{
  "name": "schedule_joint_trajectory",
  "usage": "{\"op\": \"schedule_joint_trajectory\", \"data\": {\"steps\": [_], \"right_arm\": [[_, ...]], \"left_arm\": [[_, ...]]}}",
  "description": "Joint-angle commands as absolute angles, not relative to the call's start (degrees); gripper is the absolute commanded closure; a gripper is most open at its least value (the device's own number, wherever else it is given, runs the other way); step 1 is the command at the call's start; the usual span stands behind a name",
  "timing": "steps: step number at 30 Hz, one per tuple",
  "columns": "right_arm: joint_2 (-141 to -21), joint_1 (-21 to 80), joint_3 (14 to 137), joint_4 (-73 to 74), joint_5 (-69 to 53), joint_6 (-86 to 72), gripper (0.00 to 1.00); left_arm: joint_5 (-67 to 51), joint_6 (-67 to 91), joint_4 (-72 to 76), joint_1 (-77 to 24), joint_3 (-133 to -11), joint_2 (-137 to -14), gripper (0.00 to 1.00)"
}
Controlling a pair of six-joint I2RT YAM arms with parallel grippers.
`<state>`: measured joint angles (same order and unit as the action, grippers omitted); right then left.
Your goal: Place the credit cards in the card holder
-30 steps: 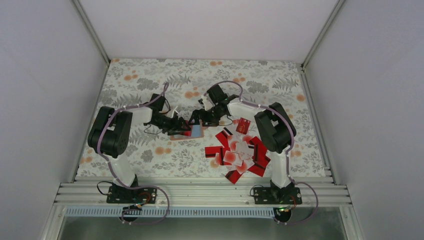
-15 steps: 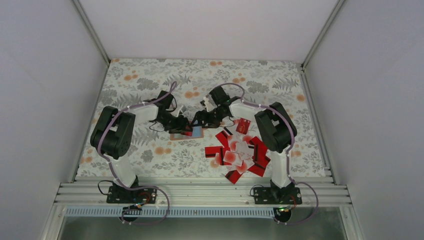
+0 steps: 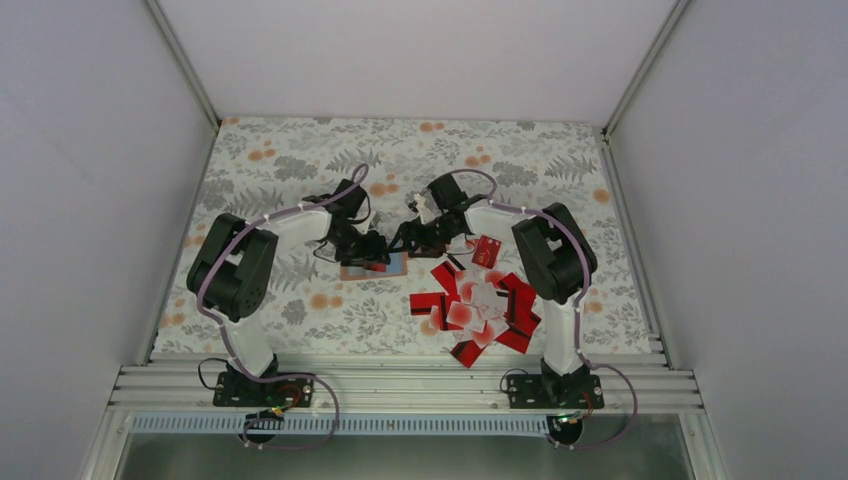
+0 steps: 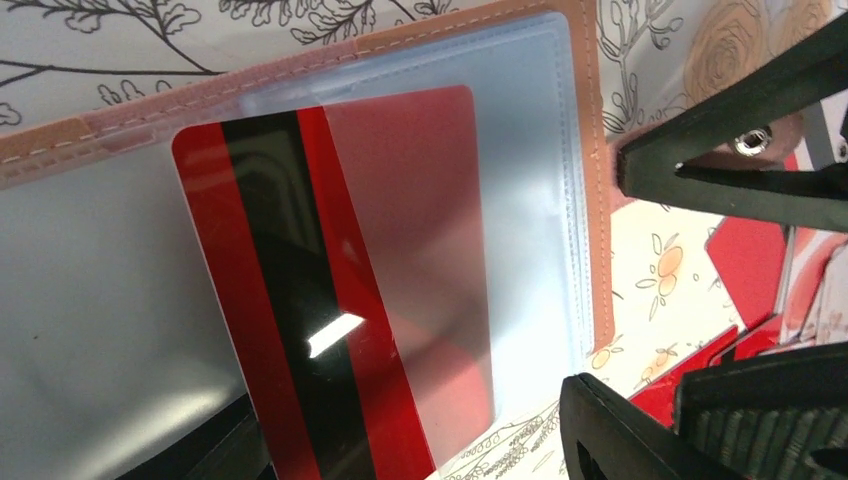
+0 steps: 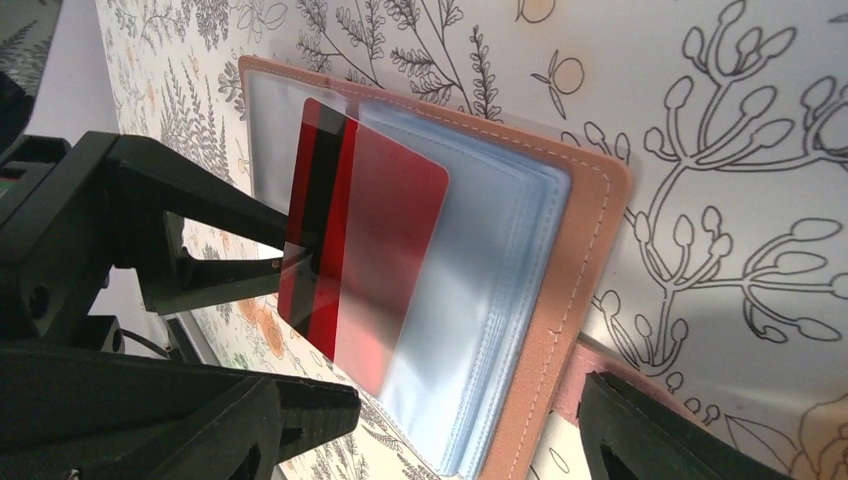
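Seating: red card (image 5: 340,230) sits roughly half inside a clear sleeve (image 4: 520,200) of the open card holder (image 5: 590,250). The black-stripe side sticks out and the far side is under plastic.
Holder: lies open and flat on the floral tablecloth (image 3: 300,160), mid-table between both arms. A tan rim surrounds a stack of clear sleeves.
Left gripper (image 3: 373,250): jaws partly apart, gripping nothing. One fingertip (image 5: 270,262) rests against the card's exposed long edge. Reads as a sideways shove to slide the card deeper, not a pinch.
Right gripper (image 5: 470,390): jaws wide apart, straddling the holder's opposite side, nothing clamped that I can see. One finger sits right at the tan rim in the left wrist view. Likely a backstop so the holder doesn't skate under the push.
Pile: card pile (image 3: 478,305), red and white, overlapping, lies near-right of the holder beside the right arm. Lone card (image 3: 487,250) lies just beyond it.
Obstructions: both grippers crowd the holder, so there's little room. Sleeve edges fan out on the right side, so my guess is the card could catch or a sleeve could buckle. Can't tell whether the card is in the top sleeve or between two.
Remaining: most of the job, judging by the pile.
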<state>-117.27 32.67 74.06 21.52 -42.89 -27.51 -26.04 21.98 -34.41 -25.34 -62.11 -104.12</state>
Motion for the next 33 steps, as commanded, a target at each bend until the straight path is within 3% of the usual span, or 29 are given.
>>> {"op": "schedule_joint_trajectory", "data": {"steps": [1,7,18,24,33], "right_arm": [[-118.6,35.1,72.7,17.4,-45.8,-28.5,0.26],[-118.5,35.0,72.2,16.8,-46.1,-28.8,0.34],[-118.4,34.8,72.1,16.9,-45.8,-29.3,0.41],[-118.6,34.8,71.8,17.0,-45.5,-29.4,0.40],[-118.9,34.7,72.4,17.7,-44.5,-29.2,0.41]], "left_arm": [[-20.8,25.1,-32.6,-28.7,-61.1,-106.9,0.35],[-18.4,25.6,-32.1,-29.3,-60.7,-105.1,0.56],[-18.0,23.8,-31.7,-29.2,-61.4,-106.0,0.63],[-14.3,22.9,-35.3,-29.3,-62.7,-104.8,0.44],[-11.0,22.3,-39.1,-29.4,-64.3,-101.6,0.26]]}}
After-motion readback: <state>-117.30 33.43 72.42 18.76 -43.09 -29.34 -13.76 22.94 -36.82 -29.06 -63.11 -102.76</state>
